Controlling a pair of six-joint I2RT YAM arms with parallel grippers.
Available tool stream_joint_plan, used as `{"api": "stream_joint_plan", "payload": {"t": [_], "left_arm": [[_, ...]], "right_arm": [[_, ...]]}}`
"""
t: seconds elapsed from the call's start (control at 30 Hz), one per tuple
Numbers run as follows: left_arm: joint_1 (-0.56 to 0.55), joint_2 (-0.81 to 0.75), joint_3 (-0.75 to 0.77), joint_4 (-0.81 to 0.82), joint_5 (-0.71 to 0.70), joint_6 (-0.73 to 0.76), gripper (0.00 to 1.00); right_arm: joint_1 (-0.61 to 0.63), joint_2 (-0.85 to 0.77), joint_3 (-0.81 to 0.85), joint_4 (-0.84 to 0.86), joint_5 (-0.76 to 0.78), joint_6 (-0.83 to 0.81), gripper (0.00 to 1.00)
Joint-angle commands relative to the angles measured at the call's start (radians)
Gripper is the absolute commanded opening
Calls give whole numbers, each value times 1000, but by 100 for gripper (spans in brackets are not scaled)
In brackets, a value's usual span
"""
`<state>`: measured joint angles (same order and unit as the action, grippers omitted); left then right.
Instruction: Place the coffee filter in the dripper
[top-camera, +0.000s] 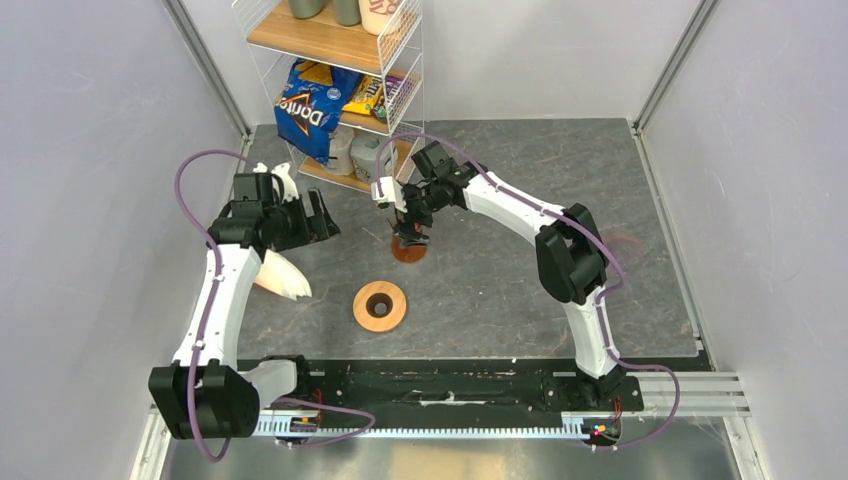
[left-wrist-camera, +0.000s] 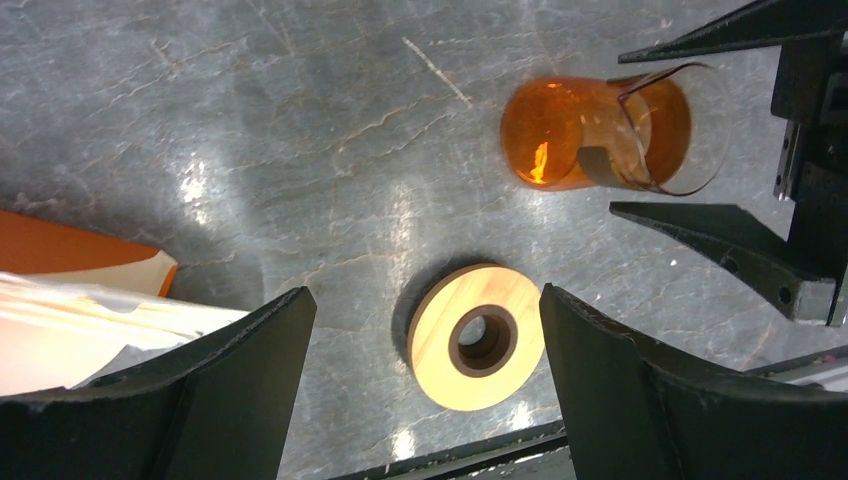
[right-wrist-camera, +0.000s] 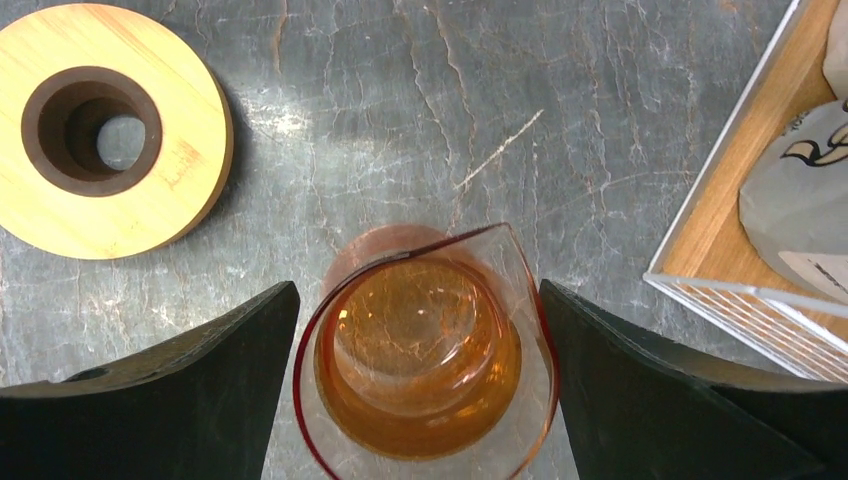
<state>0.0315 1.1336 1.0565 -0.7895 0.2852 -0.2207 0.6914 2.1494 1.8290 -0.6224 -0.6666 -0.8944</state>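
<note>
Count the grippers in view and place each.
2. The left gripper hangs open over the table's left side; the right gripper stands open astride the glass beaker beside the shelf rack. Neither is hidden.

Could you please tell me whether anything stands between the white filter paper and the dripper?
Nothing visible does: bare table lies between the filter paper and the dripper. The amber beaker stands farther back, off that path.
</note>
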Motion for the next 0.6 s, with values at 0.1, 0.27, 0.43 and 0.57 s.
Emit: {"api": "stream_joint_plan", "payload": {"t": [0.1,0.27,0.43,0.57], "left_arm": [[7,38,7,133,97,-84,91],[6,55,-10,192,118,-84,90],[8,78,-28,269,208,-126,87],[7,107,-70,425,249,-196,82]], "right_arm": [[-5,-164,-30,50,6,73,97],[-36,-253,-50,61,12,297,97],[-121,-387,-190,22,65,564,97],[-138,-527,-375,20,84,703,96]]}}
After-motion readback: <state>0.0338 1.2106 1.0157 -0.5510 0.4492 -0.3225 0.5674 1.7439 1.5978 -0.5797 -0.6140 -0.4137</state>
